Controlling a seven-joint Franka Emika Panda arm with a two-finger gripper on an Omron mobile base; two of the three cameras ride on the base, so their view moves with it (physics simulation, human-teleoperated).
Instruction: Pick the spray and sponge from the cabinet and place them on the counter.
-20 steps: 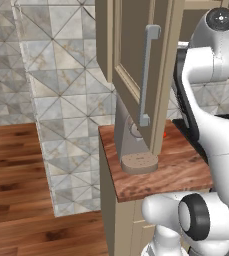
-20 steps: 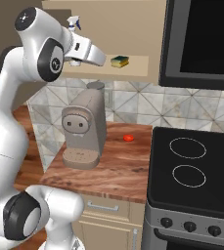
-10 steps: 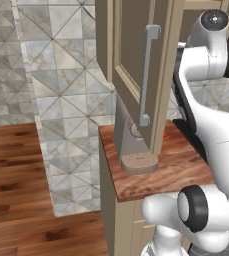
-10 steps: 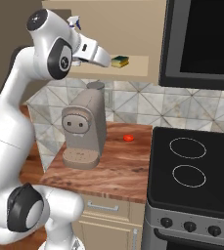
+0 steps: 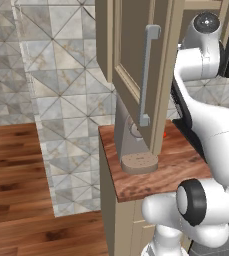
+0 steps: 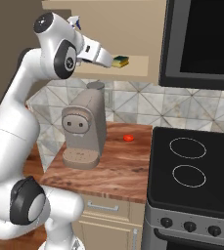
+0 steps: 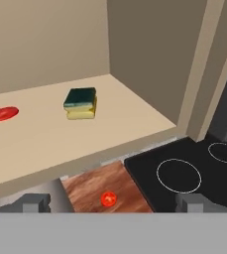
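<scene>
In the hand view the two dark fingertips [image 7: 34, 202] stand far apart at about 7 and 5 o'clock, so the claw [image 7: 112, 203] is spread wide with nothing between its tips. Just past them, near 6 o'clock, a strip of the reddish-brown counter [image 7: 92, 191] shows with a small red-orange disc [image 7: 108, 199] lying on it, and the black stovetop [image 7: 184, 171] with its ring marks sits toward 4 o'clock. Beyond the counter edge runs the pale shelf [image 7: 45, 144] of the open cabinet [image 7: 154, 54]. On that shelf the sponge [image 7: 80, 103] lies flat, green top over yellow, around 11 o'clock from the picture's middle, well apart from the fingertips. A flat red disc [image 7: 4, 113] lies on the same shelf toward 9 o'clock, apart from the sponge.

From the right base view the arm reaches up toward 12 o'clock, with the claw [image 6: 108, 59] level with the shelf and just short of the sponge [image 6: 121, 61]; whether they touch cannot be told. A spray nozzle [image 6: 75, 20] peeks out above the arm. Below, the grey coffee machine [image 6: 84, 132] stands on the counter [image 6: 118, 166]. In the left base view the cabinet door [image 5: 136, 70] hangs open with its grey bar handle [image 5: 147, 75].
</scene>
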